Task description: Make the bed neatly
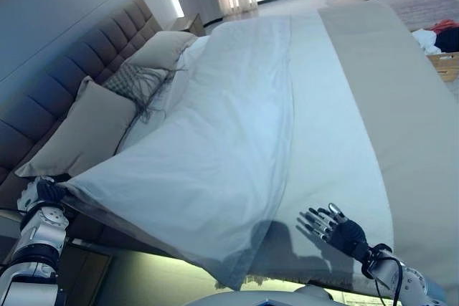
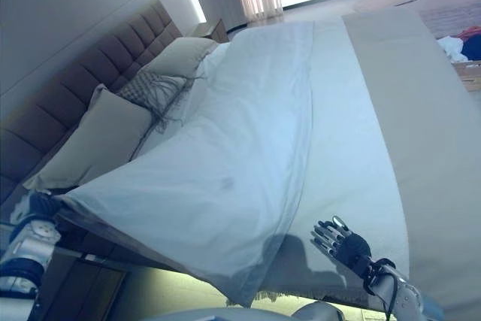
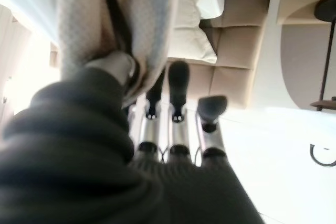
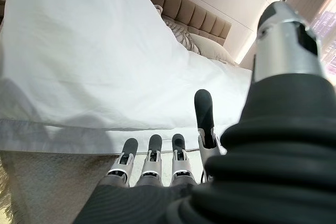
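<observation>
A white duvet lies across the bed, its near corner lifted off the mattress at the left. My left hand holds that corner beside the bed. In the left wrist view, the thumb and a finger of that hand pinch the duvet cloth. My right hand is open with straight fingers over the pale sheet near the bed's front edge, just right of the duvet's hanging fold. The right wrist view shows the same hand a little short of the duvet's hem.
A beige cover runs down the bed's right side. Two plain pillows and a patterned cushion lean against the tufted headboard. A nightstand stands at the far corner, and a box of clothes sits on the floor at the right.
</observation>
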